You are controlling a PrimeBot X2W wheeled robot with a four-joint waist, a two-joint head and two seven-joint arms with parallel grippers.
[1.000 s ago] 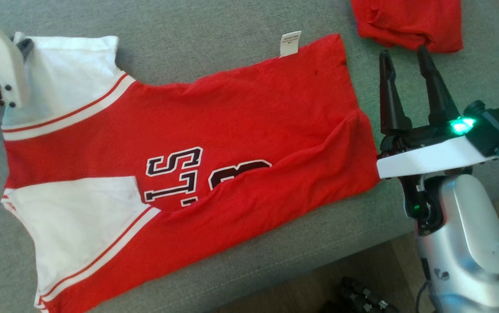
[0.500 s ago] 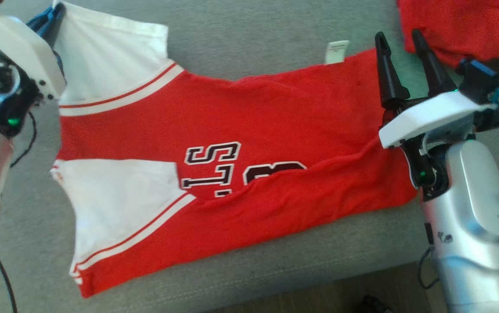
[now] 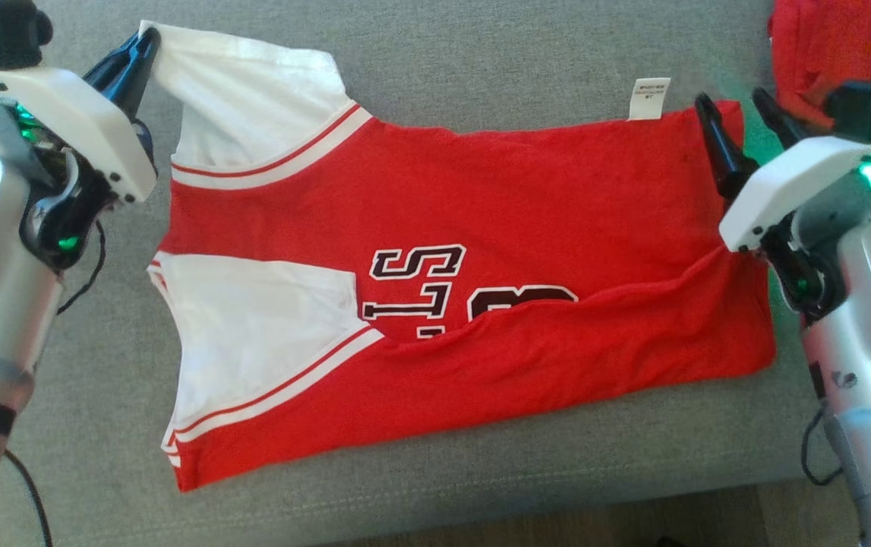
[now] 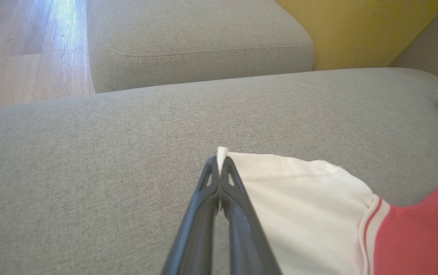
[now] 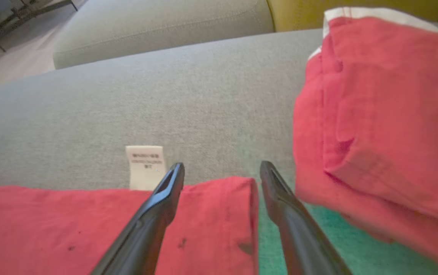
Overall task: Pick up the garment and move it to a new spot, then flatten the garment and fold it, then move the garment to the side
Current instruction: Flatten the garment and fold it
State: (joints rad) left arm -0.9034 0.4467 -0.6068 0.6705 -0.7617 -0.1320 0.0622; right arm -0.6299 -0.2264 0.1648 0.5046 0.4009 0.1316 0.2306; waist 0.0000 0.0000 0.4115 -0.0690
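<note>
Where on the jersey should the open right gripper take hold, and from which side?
Probably the far hem corner of the garment, beside the white label, approached from its free right edge by the right gripper: it lies flat there, opposite the sleeve tip the left gripper pinches.

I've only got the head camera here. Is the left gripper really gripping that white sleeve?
Observer: Yes, the left wrist view shows the left gripper shut on the corner of the garment, at its white sleeve.
Operator: And the right one?
Observer: The right gripper is open; the garment's red corner lies between its fingers.
Operator: That red lump beside it?
Observer: A separate red bundle, with white trim along its far edge.
</note>
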